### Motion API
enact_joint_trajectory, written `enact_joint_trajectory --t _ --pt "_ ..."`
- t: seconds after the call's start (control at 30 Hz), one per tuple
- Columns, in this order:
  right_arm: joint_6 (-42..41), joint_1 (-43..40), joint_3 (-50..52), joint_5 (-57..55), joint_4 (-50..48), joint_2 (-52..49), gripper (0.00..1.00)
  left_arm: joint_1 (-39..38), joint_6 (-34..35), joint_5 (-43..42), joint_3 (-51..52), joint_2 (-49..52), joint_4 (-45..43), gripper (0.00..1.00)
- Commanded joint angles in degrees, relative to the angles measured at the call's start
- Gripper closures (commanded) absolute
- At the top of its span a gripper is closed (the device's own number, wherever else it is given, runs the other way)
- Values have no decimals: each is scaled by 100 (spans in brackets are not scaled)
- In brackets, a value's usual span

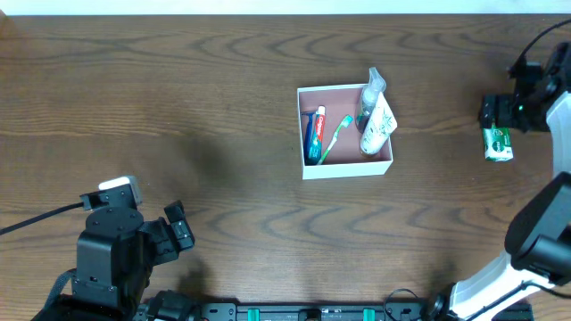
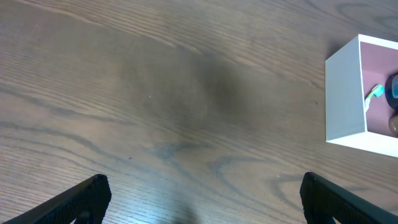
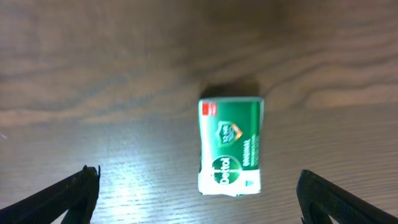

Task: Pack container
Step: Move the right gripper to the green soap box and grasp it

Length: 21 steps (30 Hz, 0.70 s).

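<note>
The container (image 1: 302,134) is a square white box with a pink inside at the table's middle. It holds a blue toothpaste tube (image 1: 313,135), a green toothbrush (image 1: 335,136), a white tube (image 1: 377,126) and a clear wrapped item (image 1: 372,86). Its corner shows in the left wrist view (image 2: 345,93). A green and white Dettol soap bar (image 1: 498,144) lies on the table at the far right. My right gripper (image 1: 496,111) is open just above and behind it; the soap (image 3: 229,145) lies below the open fingers (image 3: 199,196). My left gripper (image 1: 178,226) is open and empty at the near left (image 2: 202,199).
The dark wood table (image 1: 178,107) spreads around the box. The right arm (image 1: 544,223) runs along the right edge. The left arm's base (image 1: 107,259) sits at the near left.
</note>
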<state>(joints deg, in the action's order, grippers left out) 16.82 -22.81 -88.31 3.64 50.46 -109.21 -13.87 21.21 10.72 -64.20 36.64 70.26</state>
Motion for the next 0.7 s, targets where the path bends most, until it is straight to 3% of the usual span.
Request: enact_joint_trajectory --t 0.0,0.67 --pt "254 -83 46 -76 87 -155 1 35 52 44 4 0 2 2" --pt "442 -380 61 -37 94 -752 2 35 52 44 4 0 2 2"
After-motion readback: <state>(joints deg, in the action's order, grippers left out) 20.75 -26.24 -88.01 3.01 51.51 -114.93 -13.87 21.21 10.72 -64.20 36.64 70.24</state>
